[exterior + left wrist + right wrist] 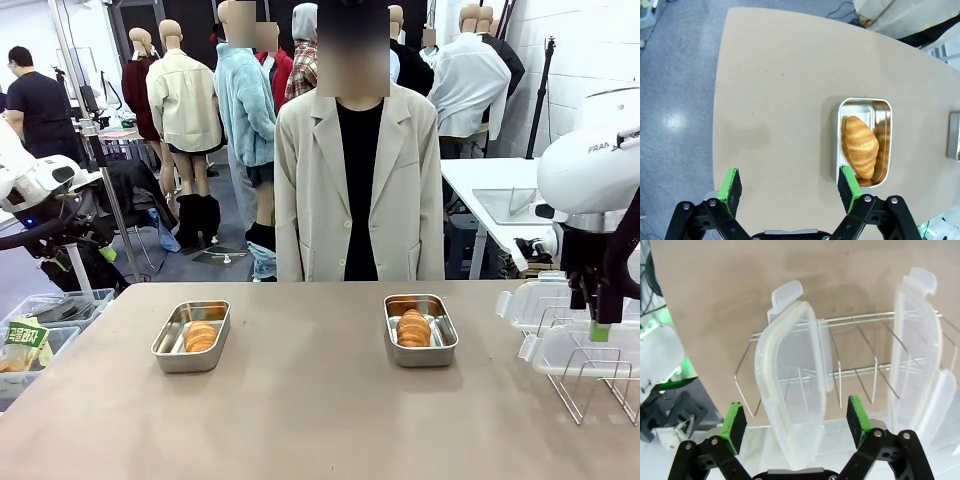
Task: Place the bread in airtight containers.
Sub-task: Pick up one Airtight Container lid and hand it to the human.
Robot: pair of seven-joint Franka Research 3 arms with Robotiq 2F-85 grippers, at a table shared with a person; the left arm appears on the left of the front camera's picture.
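Gaping empty — left gripper [790, 187] offset from tinned roll [860, 145], right gripper [796, 422] centred over lid [790, 390].

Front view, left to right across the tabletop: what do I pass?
left tin with one roll inside → right tin with another roll inside → wire rack holding two clear lids

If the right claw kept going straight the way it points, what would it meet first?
Probably the nearer clear lid, standing on edge in the wire rack, between the open jaws of the right claw; depth is unclear.
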